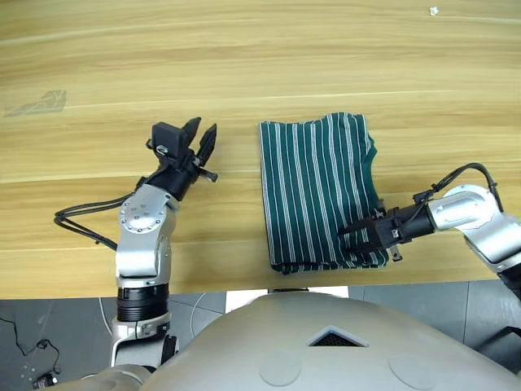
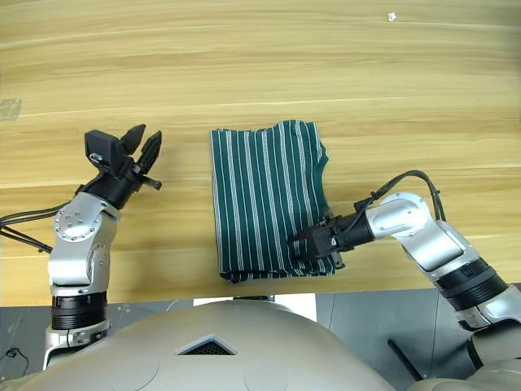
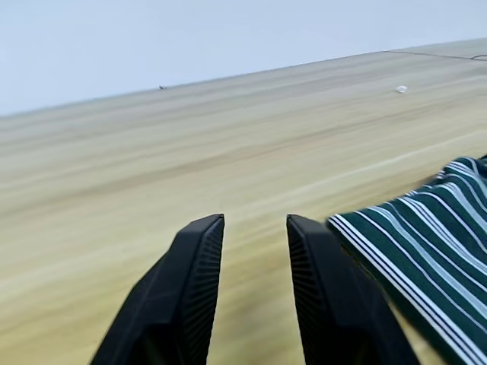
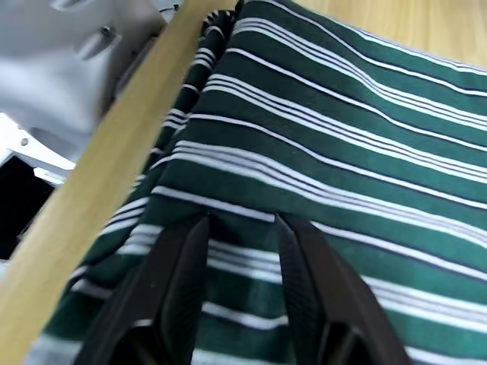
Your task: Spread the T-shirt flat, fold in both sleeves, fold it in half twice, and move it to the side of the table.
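When closing the right tool point(image 1: 346, 236), now fingers apart atop the near right corner of the folded T-shirt point(image 1: 313, 187) by the worktop point(image 1: 244, 65) front edge, catch every layer first. Lift low, keeping edges aligned. Leave the left tool point(image 1: 203, 128), likewise apart, hovering clear left of the T-shirt.

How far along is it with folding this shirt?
Done, it seems: the T-shirt lies as a compact striped rectangle, with no sleeves sticking out. In hand: the right gripper is on its near right corner, while the left gripper hovers open beside the shirt, clear of the cloth. Left: the shirt sits mid-table by the front edge, so moving it to the side remains.
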Available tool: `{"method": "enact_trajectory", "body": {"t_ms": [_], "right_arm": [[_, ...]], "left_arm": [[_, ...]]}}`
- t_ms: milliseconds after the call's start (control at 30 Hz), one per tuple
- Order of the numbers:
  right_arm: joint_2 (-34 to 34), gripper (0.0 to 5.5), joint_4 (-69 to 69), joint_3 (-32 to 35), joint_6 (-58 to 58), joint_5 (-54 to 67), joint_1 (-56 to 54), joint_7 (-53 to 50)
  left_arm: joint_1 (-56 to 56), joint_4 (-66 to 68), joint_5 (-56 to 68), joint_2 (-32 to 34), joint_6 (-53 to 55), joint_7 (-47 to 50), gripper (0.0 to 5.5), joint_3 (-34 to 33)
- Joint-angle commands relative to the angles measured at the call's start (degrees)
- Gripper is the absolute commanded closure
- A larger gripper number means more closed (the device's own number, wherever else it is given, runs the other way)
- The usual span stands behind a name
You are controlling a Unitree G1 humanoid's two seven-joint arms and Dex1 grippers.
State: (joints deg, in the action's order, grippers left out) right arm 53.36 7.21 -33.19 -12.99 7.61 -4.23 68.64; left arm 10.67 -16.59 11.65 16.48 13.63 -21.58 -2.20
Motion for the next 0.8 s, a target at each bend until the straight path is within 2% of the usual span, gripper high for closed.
{"method": "enact_trajectory", "body": {"t_ms": [33, 300, 533, 700, 800], "right_arm": [[-2.6, 3.90, -2.1, 1.3, -2.2, -5.2, -0.4, -2.5], [-9.4, 3.90, -13.0, 2.1, -11.5, -15.9, -6.0, -10.0], [-12.0, 3.90, 3.8, 6.7, -2.0, 4.9, -1.0, -6.5], [-13.1, 3.90, 1.8, 13.9, -2.1, 4.7, -3.5, -10.2], [-11.4, 3.90, 1.1, 18.7, -3.3, 5.7, 0.1, -10.9]], "left_arm": [[0.6, -0.7, 0.3, -0.4, 0.4, 0.1, 3.98, 0.5], [0.0, -0.9, -0.4, -0.8, 0.6, 0.0, 3.98, 1.5], [-0.4, -1.2, -1.0, 0.7, 0.0, -0.7, 3.98, 1.4], [1.6, -3.0, -2.0, 2.9, -2.4, -1.8, 3.98, 1.4], [4.4, -4.4, -5.7, 8.0, -8.2, -4.4, 3.98, -0.1]]}}
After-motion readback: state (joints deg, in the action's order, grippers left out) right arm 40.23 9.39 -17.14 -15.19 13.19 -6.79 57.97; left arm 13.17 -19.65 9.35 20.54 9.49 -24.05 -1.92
